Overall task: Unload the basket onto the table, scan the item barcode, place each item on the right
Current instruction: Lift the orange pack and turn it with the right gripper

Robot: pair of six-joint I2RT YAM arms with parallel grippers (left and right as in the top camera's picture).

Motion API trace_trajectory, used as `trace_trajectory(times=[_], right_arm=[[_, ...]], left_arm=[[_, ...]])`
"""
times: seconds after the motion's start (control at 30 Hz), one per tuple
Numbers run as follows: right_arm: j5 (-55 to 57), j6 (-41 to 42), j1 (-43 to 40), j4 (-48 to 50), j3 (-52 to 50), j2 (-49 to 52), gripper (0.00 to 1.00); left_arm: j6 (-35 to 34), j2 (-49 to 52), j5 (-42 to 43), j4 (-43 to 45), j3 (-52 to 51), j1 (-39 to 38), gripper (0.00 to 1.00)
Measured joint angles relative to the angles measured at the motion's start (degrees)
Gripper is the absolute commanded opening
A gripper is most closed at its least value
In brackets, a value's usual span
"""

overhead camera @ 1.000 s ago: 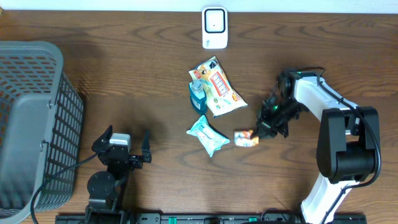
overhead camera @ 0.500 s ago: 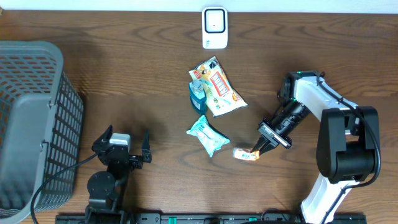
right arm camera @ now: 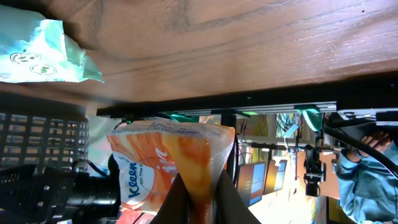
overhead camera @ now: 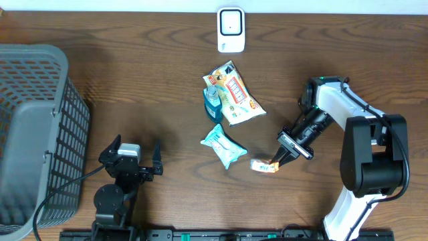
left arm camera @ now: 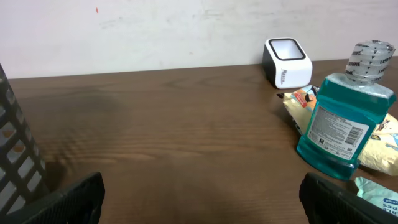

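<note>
Nearest the front edge of the table [overhead camera: 348, 40], the right gripper [overhead camera: 275, 163] is pressed together on one end of the orange tissue pack [overhead camera: 262, 166]. The pack hangs off the fingertips toward the left, its long axis roughly left to right, and the right wrist view shows it pinched by a thin edge and apparently lifted off the wood. The left gripper [overhead camera: 135, 148] sits well apart at the near left with its jaws spread wide and empty, so the right arm is plainly the nearer one. The coming move turns on the scanner [overhead camera: 231, 30], which stands at the far edge, far from the pack and somewhat to its left, so the carry probably runs away from the front edge and slightly leftward. Just left of the pack lies a teal wipes packet [overhead camera: 224, 146]. Farther on, a mouthwash bottle [overhead camera: 212, 102] and a snack bag [overhead camera: 234, 94] crowd that line, and the bag's right corner looks the likeliest thing to brush. A grey basket [overhead camera: 33, 134] stands far left, clear of the path.
</note>
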Motion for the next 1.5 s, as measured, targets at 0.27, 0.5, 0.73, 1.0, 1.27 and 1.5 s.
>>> trace_trajectory(times=[0.27, 0.5, 0.73, 1.0, 1.27, 1.5], right_arm=[[-1.36, -6.32, 0.0, -7.04, 0.11, 0.0, 0.01], [-1.42, -14.49, 0.15, -8.5, 0.13, -0.07, 0.01], [-1.73, -15.78, 1.88, -8.41, 0.11, -7.04, 0.01], [-2.32, -10.84, 5.66, -8.22, 0.15, -29.42, 0.01], [3.02, -6.56, 5.62, 9.07, 0.26, -46.93, 0.01], [23.26, -5.57, 5.62, 27.21, 0.26, -55.1, 0.01]], left_arm=[[0.0, 0.0, 0.0, 0.0, 0.0, 0.0, 1.0], [0.0, 0.0, 0.0, 0.02, 0.0, 0.0, 1.0], [0.0, 0.0, 0.0, 0.0, 0.0, 0.0, 1.0], [0.0, 0.0, -0.02, 0.0, 0.0, 0.0, 1.0], [0.0, 0.0, 0.0, 0.0, 0.0, 0.0, 1.0], [0.0, 0.0, 0.0, 0.02, 0.0, 0.0, 1.0]])
